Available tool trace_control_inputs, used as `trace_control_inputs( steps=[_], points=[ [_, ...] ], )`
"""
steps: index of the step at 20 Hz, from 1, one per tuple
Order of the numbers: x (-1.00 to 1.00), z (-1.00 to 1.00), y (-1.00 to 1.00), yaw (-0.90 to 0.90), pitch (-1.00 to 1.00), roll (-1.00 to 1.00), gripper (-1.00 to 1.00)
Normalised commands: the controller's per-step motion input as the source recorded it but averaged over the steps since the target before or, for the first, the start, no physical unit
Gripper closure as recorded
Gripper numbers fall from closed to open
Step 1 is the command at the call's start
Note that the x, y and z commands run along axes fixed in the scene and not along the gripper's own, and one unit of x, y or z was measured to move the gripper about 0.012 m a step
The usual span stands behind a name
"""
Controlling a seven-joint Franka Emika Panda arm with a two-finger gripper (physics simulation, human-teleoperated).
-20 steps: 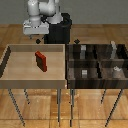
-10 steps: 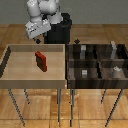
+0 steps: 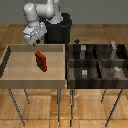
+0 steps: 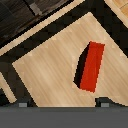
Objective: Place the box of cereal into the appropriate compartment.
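Note:
The box of cereal (image 3: pixel 41 60) is a small red box with darker sides, lying in the large light tan tray (image 3: pixel 15 70). In the wrist view the box of cereal (image 4: pixel 90 66) lies on the tray floor, off to one side of the gripper's line. My gripper (image 3: pixel 35 43) hangs above the tray's back part, above and a little to the exterior view's left of the box, apart from it. The gripper (image 4: pixel 63 103) is open and empty, with both fingertips (image 4: pixel 22 104) showing. The compartment with the tall pale grey block (image 3: pixel 114 49) is the back right section (image 3: pixel 106 54) of the dark brown bin.
The dark brown four-part bin (image 3: pixel 70 70) stands to the exterior view's right of the tray, on thin metal legs. Small grey pieces (image 3: pixel 85 73) sit in other sections. The robot's black base (image 3: pixel 60 30) stands behind the tray.
The arm and gripper have shifted slightly toward the exterior view's left above the tray. The red box has not moved.

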Motion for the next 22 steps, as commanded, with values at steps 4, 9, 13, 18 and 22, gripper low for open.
trace_control_inputs(
  steps=[4,9,13,18,22],
  points=[
    [0.5,0.0,0.0,0.0,0.0,0.0,-1.0],
    [0.4,0.0,0.0,0.0,0.0,0.0,-1.0],
    [0.25,-0.25,0.25,0.0,0.0,0.0,-1.0],
    [0.0,-0.8,0.0,0.0,0.0,0.0,-1.0],
    [0.0,-1.0,0.0,0.0,0.0,0.0,-1.0]
  ],
)
